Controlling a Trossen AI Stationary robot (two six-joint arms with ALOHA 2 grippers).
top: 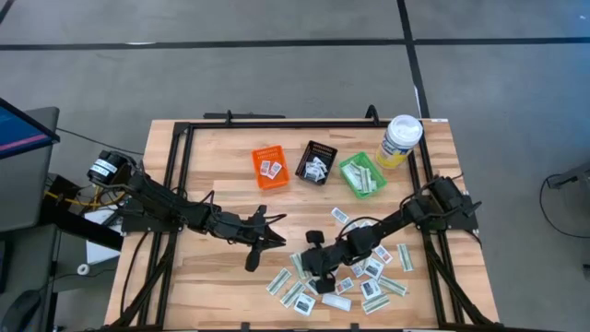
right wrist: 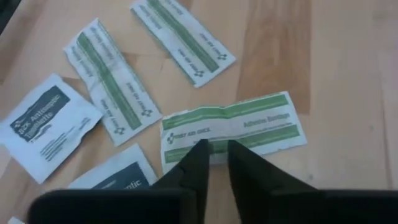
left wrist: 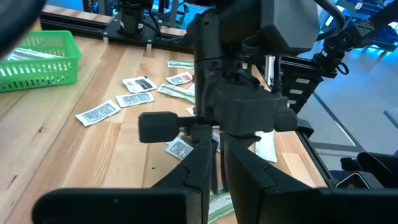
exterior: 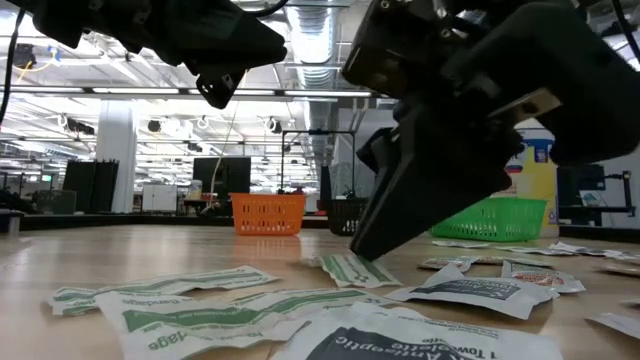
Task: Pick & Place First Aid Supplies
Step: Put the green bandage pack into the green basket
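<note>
Now right end effector (right wrist: 213, 163) down on worktop (top: 221, 175), fingers nearly closed, pinching edge of green-striped bandage strip (right wrist: 233, 129). Left end effector (top: 270, 231) hovers shut, empty.

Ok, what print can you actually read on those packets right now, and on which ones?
"FIRST AID ONLY" and "Adhesive Bandage": green-striped bandage packet at the right gripper fingertips.
"BZK Antiseptic Towelette": white packet beside it.
"Antiseptic Towelette", partly cut off: nearest dark-print packet in the low view.
Other strips, bins' contents, canister label: too small or blurred.

Three bins (top: 270, 168), one canister (top: 400, 140), roughly twenty packets (top: 372, 269).
</note>
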